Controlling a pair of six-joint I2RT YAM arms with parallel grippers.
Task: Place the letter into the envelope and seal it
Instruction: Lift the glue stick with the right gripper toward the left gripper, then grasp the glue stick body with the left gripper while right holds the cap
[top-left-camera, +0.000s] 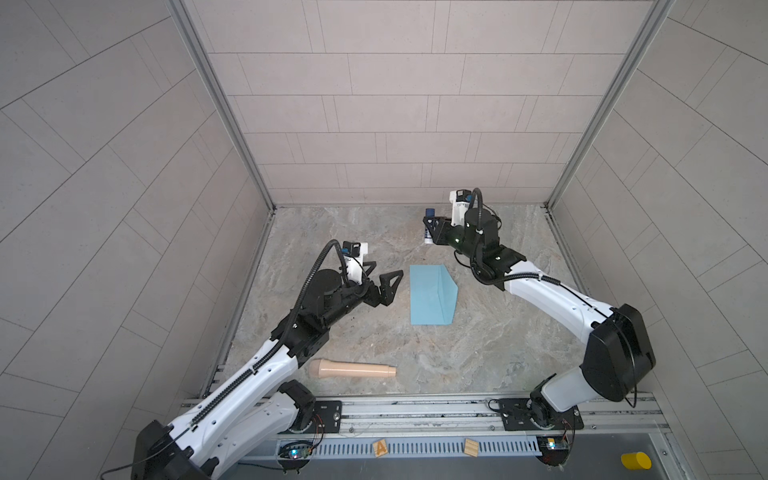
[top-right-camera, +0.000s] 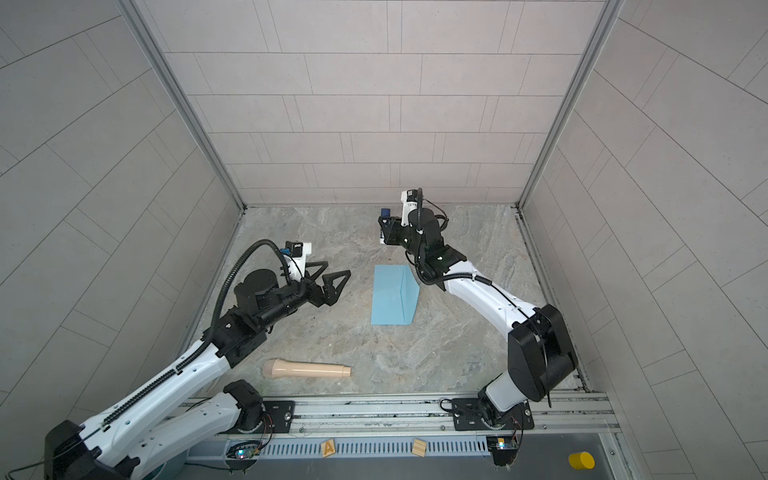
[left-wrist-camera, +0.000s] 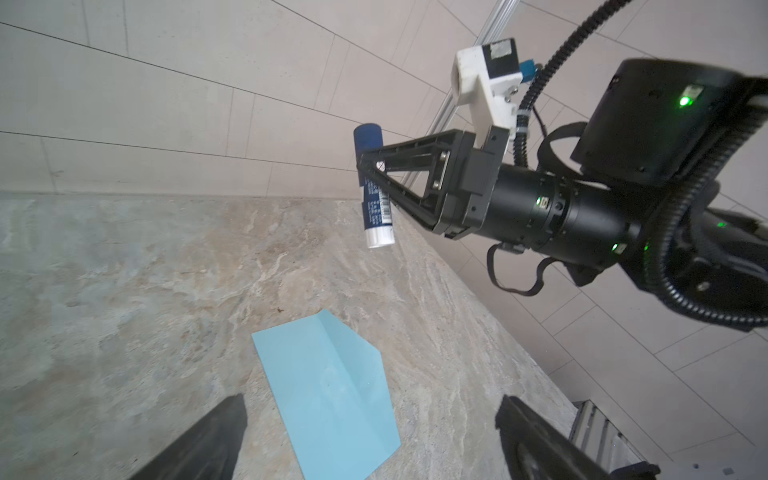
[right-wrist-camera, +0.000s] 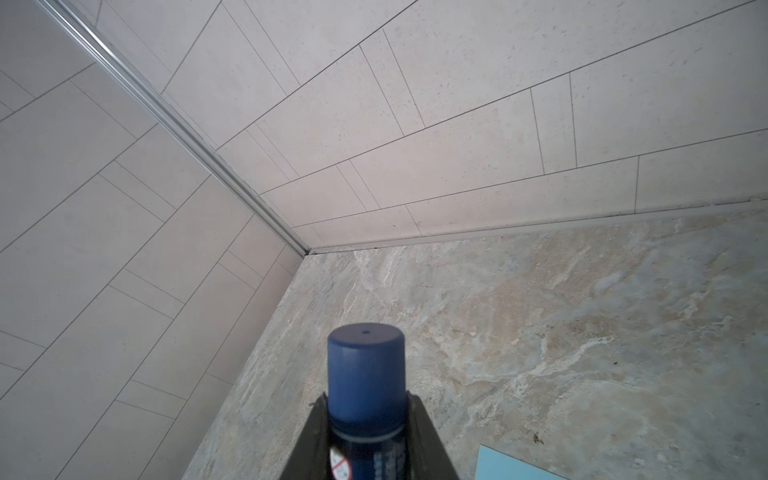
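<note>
The light blue envelope (top-left-camera: 430, 295) (top-right-camera: 392, 295) (left-wrist-camera: 328, 395) lies flat mid-table, its flap spread open toward the right arm's side; one corner of it shows in the right wrist view (right-wrist-camera: 507, 465). The letter is hidden in every view. My left gripper (top-left-camera: 385, 269) (top-right-camera: 337, 269) (left-wrist-camera: 372, 399) hovers open just left of the envelope, nothing between its fingers. My right gripper (top-left-camera: 430, 227) (top-right-camera: 385, 227) (left-wrist-camera: 368, 168) (right-wrist-camera: 365, 419) is raised behind the envelope near the back wall, shut on an upright blue glue stick (top-left-camera: 428, 224) (left-wrist-camera: 374, 195) (right-wrist-camera: 365, 374), cap on.
A beige handle-shaped cylinder (top-left-camera: 353, 369) (top-right-camera: 307, 369) lies near the front edge, by the left arm. Beyond the front rail sit two wooden blocks (top-left-camera: 379, 448) (top-left-camera: 471, 447) and a yellow cylinder (top-left-camera: 636, 460). Tiled walls close in three sides.
</note>
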